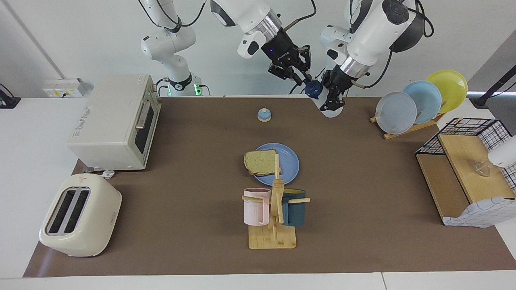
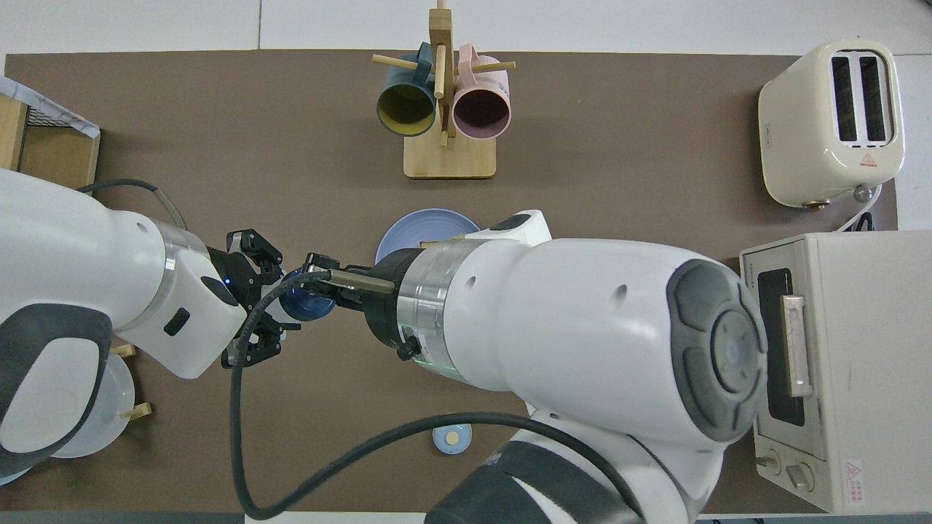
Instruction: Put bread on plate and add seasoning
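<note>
The bread (image 1: pixel 262 162) lies on the plate (image 1: pixel 288 161) at the middle of the counter (image 1: pixel 363 225), its crust overhanging the rim toward the right arm's end, with the mug rack (image 1: pixel 274 217) just beside the plate and farther from the robots. Both arms are raised and meet in the air over the counter's robot-side edge. The left gripper (image 1: pixel 333 102) is clenched around the pale body of the seasoning (image 1: pixel 322 98) — the bottle tilts, its dark blue cap (image 1: pixel 313 88) pointing toward the right gripper (image 1: pixel 303 76). The right gripper's fingertips sit at that cap; they are still closing on it, though the contact is hard to make out in either view. The small blue-topped bell (image 1: pixel 264 115) stands on the counter between the plate and the robots.
</note>
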### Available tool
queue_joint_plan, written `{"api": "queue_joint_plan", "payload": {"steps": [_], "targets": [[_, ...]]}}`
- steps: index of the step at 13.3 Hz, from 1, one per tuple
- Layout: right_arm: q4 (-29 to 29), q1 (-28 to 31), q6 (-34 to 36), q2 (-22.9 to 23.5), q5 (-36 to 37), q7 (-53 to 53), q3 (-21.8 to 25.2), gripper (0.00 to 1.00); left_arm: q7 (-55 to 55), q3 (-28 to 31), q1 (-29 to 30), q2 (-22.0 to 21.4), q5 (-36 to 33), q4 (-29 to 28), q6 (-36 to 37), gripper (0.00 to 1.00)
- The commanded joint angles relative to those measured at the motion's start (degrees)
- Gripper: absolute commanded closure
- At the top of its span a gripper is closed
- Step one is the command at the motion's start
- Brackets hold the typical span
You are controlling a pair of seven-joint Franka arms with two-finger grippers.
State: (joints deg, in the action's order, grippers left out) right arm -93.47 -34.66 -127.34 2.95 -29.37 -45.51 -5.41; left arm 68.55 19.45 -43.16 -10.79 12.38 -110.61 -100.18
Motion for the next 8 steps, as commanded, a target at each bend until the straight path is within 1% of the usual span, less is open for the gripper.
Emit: {"api": "queue_joint_plan", "payload": {"steps": [1, 2, 3, 8], "targets": [[-0.92, 0.30, -1.33, -0.31, 0.90, 0.42, -0.22, 0.83, -0.52, -0.02, -0.34, -1.96, -0.25, -1.80, -1.07, 1.00], [-0.92, 0.30, -1.33, -0.31, 0.90, 0.42, -0.22, 0.93, -0.52, -0.02, -0.34, -1.96, -0.25, -1.80, -1.07, 1.00], [-0.92, 0.30, -1.33, -0.31, 0.90, 0.33, -0.31, 1.00, -0.52, -0.02, -0.34, -1.96, -0.25, -1.89, -1.07, 1.00], [-1.01, 0.73, -1.24, -0.31, 0.28, -1.42, -0.22, 1.00, -0.52, -0.02, -0.34, -2.40, -0.25, -2.59, -1.33, 1.00]]}}
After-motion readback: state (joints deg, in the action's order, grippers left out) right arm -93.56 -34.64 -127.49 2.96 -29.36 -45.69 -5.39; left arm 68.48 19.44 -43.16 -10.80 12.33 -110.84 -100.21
